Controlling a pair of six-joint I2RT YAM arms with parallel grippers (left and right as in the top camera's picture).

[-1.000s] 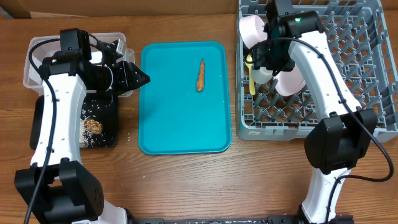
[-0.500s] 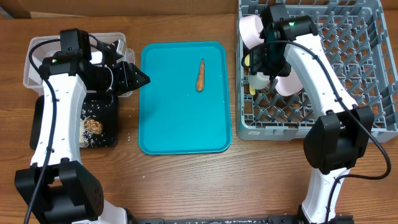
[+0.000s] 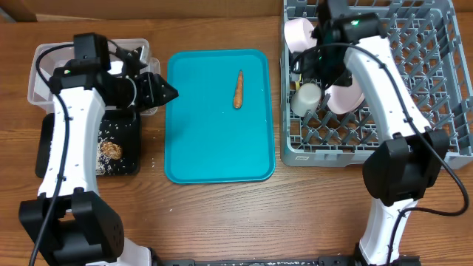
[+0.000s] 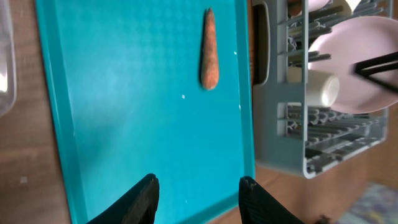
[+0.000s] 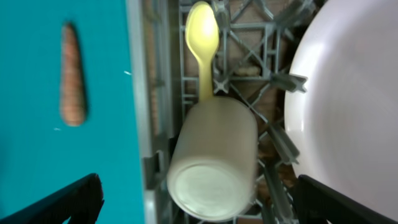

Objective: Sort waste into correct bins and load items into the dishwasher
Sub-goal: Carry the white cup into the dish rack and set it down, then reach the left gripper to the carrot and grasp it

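Right end effector (image 5: 199, 199) (spread wide, empty) hangs over cup (image 5: 214, 146) standing upside down, in line with spoon (image 5: 203, 37).

Overhead view: I work over a brown wooden table (image 3: 222, 214), its grain running side to side, lit evenly so that the shadows on it are soft and short. At its far edge sits a paler tan surface (image 3: 16, 7), which I cannot identify. Left wrist view: past the table's edge I see a blurred, bluish speckled patch (image 4: 380, 200), possibly floor.

Bright, even light; right wrist view slightly blurred.
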